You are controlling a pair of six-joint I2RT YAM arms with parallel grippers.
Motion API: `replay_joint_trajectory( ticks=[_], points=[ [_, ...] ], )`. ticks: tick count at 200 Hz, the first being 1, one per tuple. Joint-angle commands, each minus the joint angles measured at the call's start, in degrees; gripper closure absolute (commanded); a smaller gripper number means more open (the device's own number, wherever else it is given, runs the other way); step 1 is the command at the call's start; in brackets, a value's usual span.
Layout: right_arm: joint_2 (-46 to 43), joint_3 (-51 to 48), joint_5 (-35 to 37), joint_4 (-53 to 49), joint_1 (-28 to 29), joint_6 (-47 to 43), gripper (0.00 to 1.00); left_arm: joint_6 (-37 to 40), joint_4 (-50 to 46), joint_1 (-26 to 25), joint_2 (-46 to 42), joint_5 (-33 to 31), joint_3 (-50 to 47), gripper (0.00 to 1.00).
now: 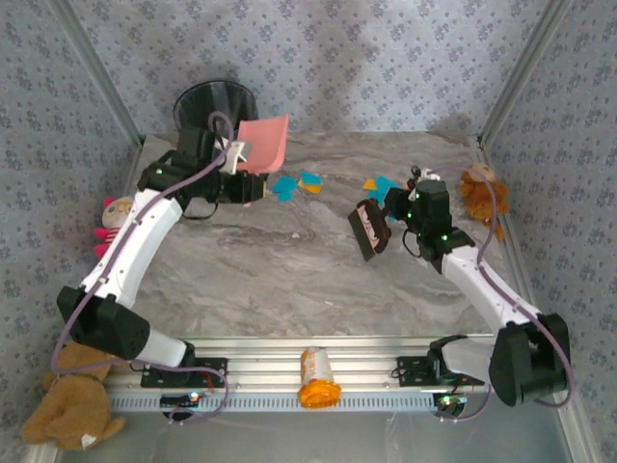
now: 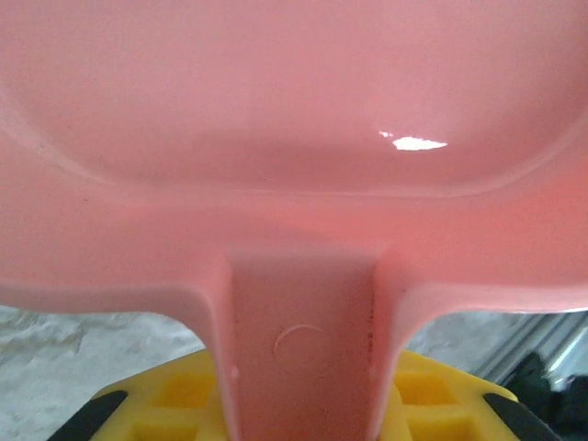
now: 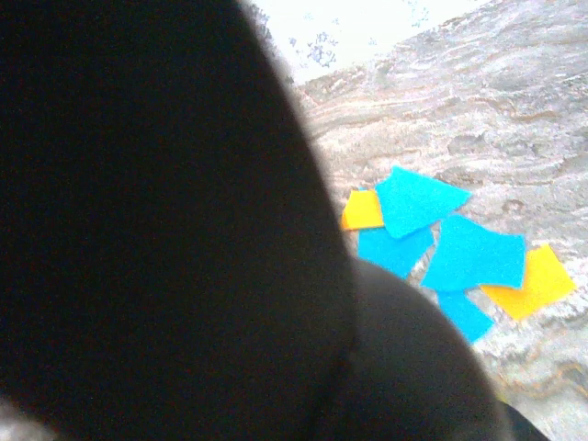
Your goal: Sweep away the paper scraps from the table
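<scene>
Two clusters of paper scraps (image 1: pixel 294 183) are shown near the 12 o'clock edge of the marble-veined worktop (image 1: pixel 280 275). The left hand (image 1: pixel 234 157) is clamped on the handle of the pink dustpan (image 1: pixel 265 145) at 11 o'clock and the right hand (image 1: pixel 403 210) is closed on a black brush (image 1: pixel 370 230) at 2 o'clock, presumably so that scraps can be swept into the pan. The worktop is enclosed by patterned walls (image 1: pixel 386 58), with a black bin (image 1: pixel 214 101) in the 11 o'clock corner.
</scene>
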Motion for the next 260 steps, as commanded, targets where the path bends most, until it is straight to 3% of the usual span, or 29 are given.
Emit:
replay_joint_trajectory(
  ticks=[1,37,87,170,260],
  points=[
    [3.4,5.7,-4.4,5.4,-2.0,2.9,1.00,6.9,1.0,-2.6,-4.0,-6.1,-5.6,1.00],
    [11.8,11.2,-4.7,9.2,-5.2,7.5,1.00,11.9,3.3,-8.3,-7.0,-14.2,-13.3,1.00],
    [23.0,19.7,-5.7,13.8,-8.4,11.2,1.00,15.2,6.3,-12.7,-6.1,-15.8,-19.1,1.00],
    [38.7,35.9,0.0,6.6,-9.3,19.4,1.00,20.8,4.2,-17.8,1.4,-18.5,-20.0,1.00],
    [39.0,34.1,14.1,-5.4,-9.0,21.0,1.00,23.4,2.8,-20.9,7.0,-19.3,-19.2,1.00]
  ],
)
